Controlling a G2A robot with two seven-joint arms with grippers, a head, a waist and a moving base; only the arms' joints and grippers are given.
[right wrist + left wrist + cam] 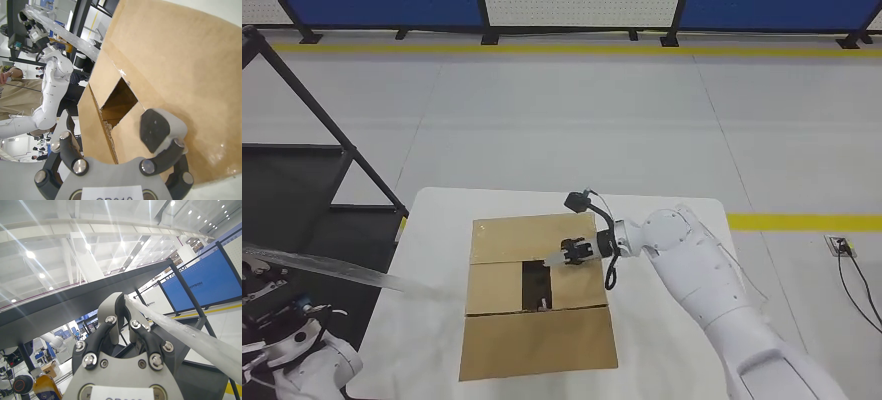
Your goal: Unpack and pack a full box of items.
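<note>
Cardboard box (pixel 538 345) on the white table (pixel 432 225), flaps folded over its top; 1 dark rectangular gap (pixel 538 285) is left at the middle, and what lies inside cannot be made out. My right gripper (pixel 567 254) sits at the gap's edge; its jaws are spread, 1 pad (pixel 154 129) lying on a flap and the other finger beyond that flap's torn edge, nothing clasped. My left gripper (pixel 122 306) hangs off the table's side, well apart from the box; its jaws are pressed together on the end of a long translucent strip (pixel 170 325), which runs across toward the box; whether strip and box touch I cannot tell. A black frame (pixel 342 150) stands beside the table. The left wrist view brings in 1 bottle (pixel 44 383) of amber liquid; the right wrist view gives brown inner wall within the gap, where the top view gives darkness.
</note>
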